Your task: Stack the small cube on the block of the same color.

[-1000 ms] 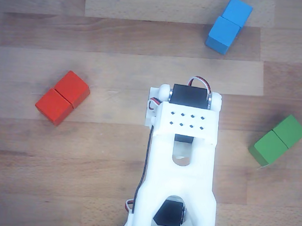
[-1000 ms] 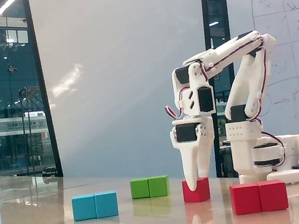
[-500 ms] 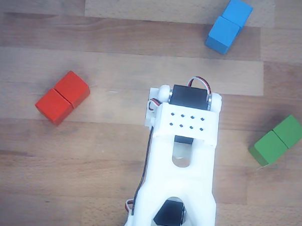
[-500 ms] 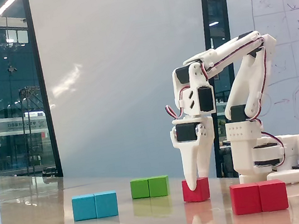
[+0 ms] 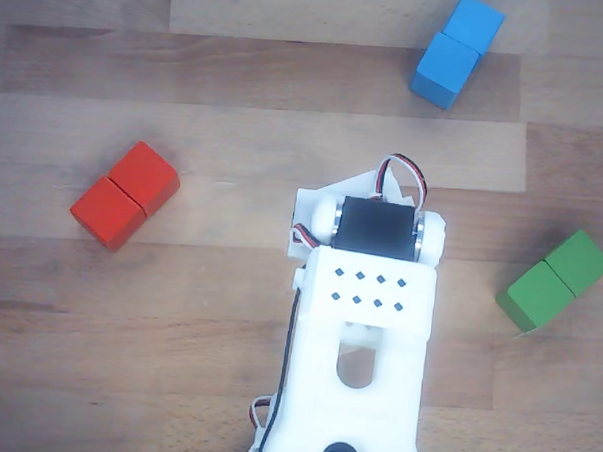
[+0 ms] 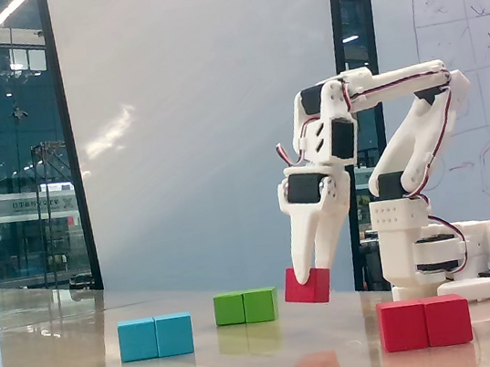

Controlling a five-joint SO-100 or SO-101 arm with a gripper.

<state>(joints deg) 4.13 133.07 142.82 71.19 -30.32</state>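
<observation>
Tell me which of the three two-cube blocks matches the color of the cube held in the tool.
The red block, which lies nearest the arm's base in the fixed view. It matches the small cube in the tool; the others are blue and green.

Small cube (image 6: 307, 287) seemingly between fingers (image 6: 310, 257), aloft.

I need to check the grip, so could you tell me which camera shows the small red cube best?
The fixed view: the small red cube hangs tilted in the gripper, above the table. In the other view, the arm hides it completely.
</observation>
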